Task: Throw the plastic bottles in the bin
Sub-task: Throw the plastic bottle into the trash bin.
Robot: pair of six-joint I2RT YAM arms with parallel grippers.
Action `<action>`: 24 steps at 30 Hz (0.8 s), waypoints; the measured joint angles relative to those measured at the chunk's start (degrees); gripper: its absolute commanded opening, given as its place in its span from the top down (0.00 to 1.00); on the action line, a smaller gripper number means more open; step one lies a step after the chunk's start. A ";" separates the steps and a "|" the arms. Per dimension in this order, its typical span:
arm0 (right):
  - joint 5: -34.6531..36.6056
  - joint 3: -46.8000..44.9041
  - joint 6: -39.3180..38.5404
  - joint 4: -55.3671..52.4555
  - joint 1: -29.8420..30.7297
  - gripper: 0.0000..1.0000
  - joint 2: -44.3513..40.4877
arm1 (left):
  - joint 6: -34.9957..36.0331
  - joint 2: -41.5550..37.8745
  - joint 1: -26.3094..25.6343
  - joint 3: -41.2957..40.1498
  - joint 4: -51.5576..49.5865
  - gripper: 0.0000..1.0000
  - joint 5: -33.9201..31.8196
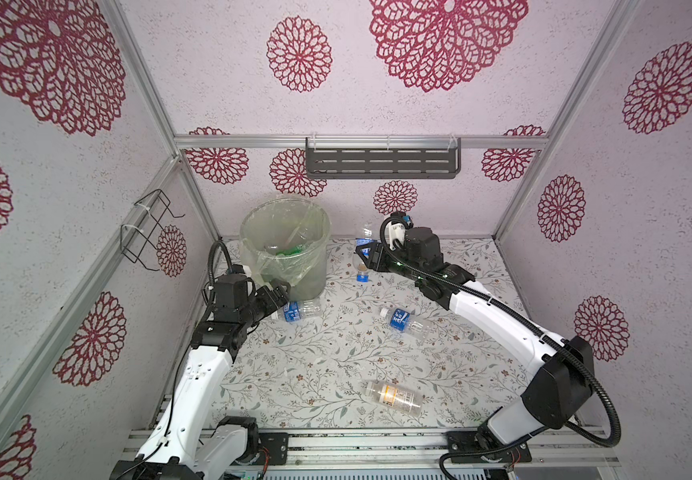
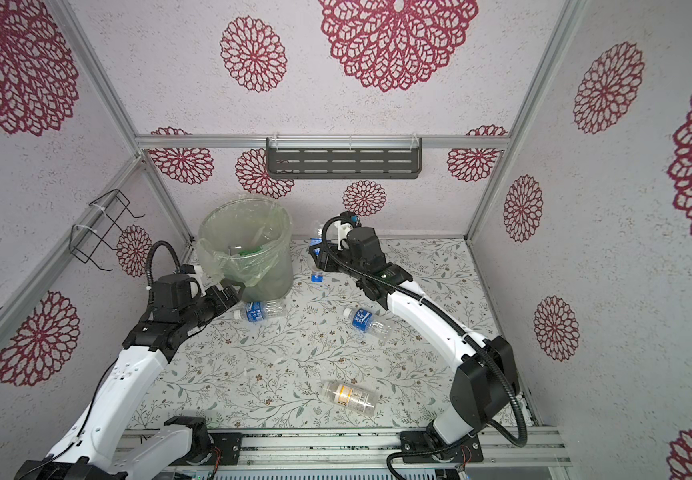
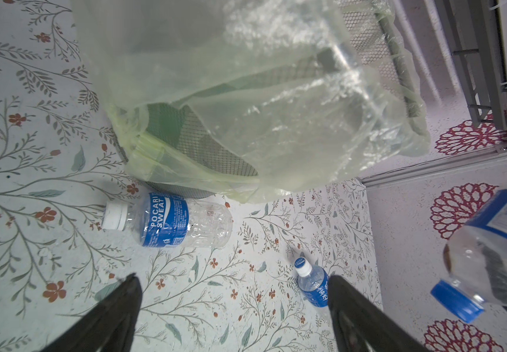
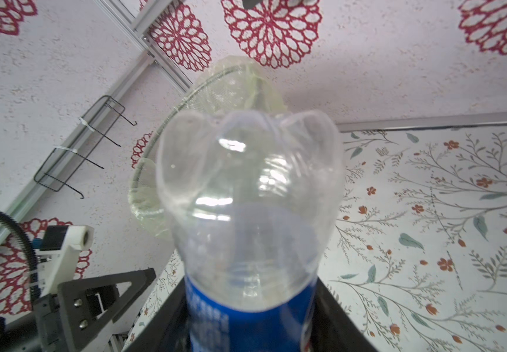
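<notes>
Leafy-print desk [image 1: 336,365] inside a red-flowered booth [image 1: 219,95]: the right hand [image 1: 366,252] grips a blue-labelled bottle [image 1: 362,269], cap down, held off the desk just beside the bin [image 1: 315,270]; the left hand [image 1: 282,291] gapes wide, empty, near the bin's foot by a lying Pocari bottle [image 1: 300,309]

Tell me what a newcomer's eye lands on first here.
The big bagged bin at the back of the table draws the eye first. Beside it, the right gripper is shut on a blue-capped bottle, held cap down. The Pocari bottle lies at the bin's foot, just ahead of the left gripper, its fingers wide open.
</notes>
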 measured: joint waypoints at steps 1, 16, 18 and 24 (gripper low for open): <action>-0.11 0.44 -0.11 0.13 0.00 0.46 0.15 | 0.00 0.00 0.00 -0.13 -0.04 0.03 -0.04; 1.11 -8.28 -3.50 0.57 -0.44 0.44 -5.14 | -0.68 0.00 0.31 -2.10 -0.02 0.03 -1.73; 1.49 -9.31 -4.02 0.48 -0.46 0.44 -6.84 | -0.87 0.00 0.44 -2.43 -0.02 0.03 -1.90; 0.83 -7.23 -4.76 0.85 -0.48 0.44 -7.78 | -1.31 -0.11 0.68 -3.28 0.35 0.03 -2.32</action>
